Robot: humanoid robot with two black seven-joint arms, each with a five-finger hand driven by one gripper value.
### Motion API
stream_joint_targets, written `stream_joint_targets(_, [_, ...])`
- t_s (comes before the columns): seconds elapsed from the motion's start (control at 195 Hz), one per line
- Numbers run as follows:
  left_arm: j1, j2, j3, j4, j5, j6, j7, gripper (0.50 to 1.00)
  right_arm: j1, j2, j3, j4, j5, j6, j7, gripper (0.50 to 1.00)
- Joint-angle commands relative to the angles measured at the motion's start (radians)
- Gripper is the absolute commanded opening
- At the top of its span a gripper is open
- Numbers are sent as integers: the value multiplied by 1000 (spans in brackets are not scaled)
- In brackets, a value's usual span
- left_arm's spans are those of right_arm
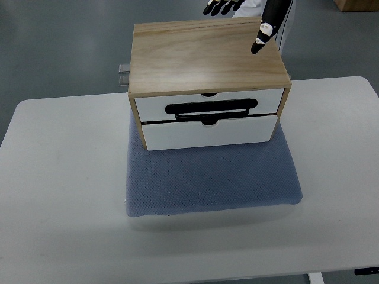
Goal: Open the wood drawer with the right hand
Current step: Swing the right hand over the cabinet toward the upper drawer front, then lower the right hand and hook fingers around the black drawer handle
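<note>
Nearest the camera, a white rectangular counter carries a blue-grey textured fabric mat, and on the mat's far half stands a light wooden two-drawer chest with white drawer fronts facing the viewer. Both drawers look closed, their fronts flush. A long black bar handle runs left to right across the upper wood drawer, level with the counter edge; the lower drawer shows only a small notch at its top rim.

Beyond the fronts, over the chest's far right corner, a black robot hand hangs from the top of the frame, one finger stretched down toward the wooden top and holding nothing; which arm it belongs to cannot be told from this view. The handle lies nearer the camera and lower than this hand, on the front face, so any pull would likely need the hand brought forward over the top edge first. Farther back, dark open fingertips of a second hand show at the top border.
</note>
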Motion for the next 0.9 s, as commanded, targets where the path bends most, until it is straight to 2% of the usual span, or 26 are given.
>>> stream_joint_targets(0.0, [0, 0, 0, 0, 0, 0, 0, 1000, 1, 0, 0, 40, 2, 0, -3, 944])
stream_joint_targets(0.215, [0, 0, 0, 0, 0, 0, 0, 1000, -2, 6, 0, 73, 42, 0, -15, 944])
stream_joint_targets(0.287, [0, 0, 0, 0, 0, 0, 0, 1000, -8, 20, -20, 101, 106, 0, -69, 944])
stream_joint_targets(0.338, [0, 0, 0, 0, 0, 0, 0, 1000, -8, 20, -20, 101, 106, 0, -69, 944])
stream_joint_targets(0.343, [0, 0, 0, 0, 0, 0, 0, 1000, -10, 20, -28, 121, 124, 0, -98, 944])
stream_joint_targets(0.354, [0, 0, 0, 0, 0, 0, 0, 1000, -10, 20, -28, 124, 129, 0, -104, 944])
stream_joint_targets(0.471, [0, 0, 0, 0, 0, 0, 0, 1000, -17, 25, -38, 153, 158, 0, -149, 942])
stream_joint_targets(0.743, [0, 0, 0, 0, 0, 0, 0, 1000, -39, 100, -63, 158, 178, 0, -159, 942])
stream_joint_targets(0.897, [0, 0, 0, 0, 0, 0, 0, 1000, -73, 106, -63, 158, 203, 0, -162, 942])
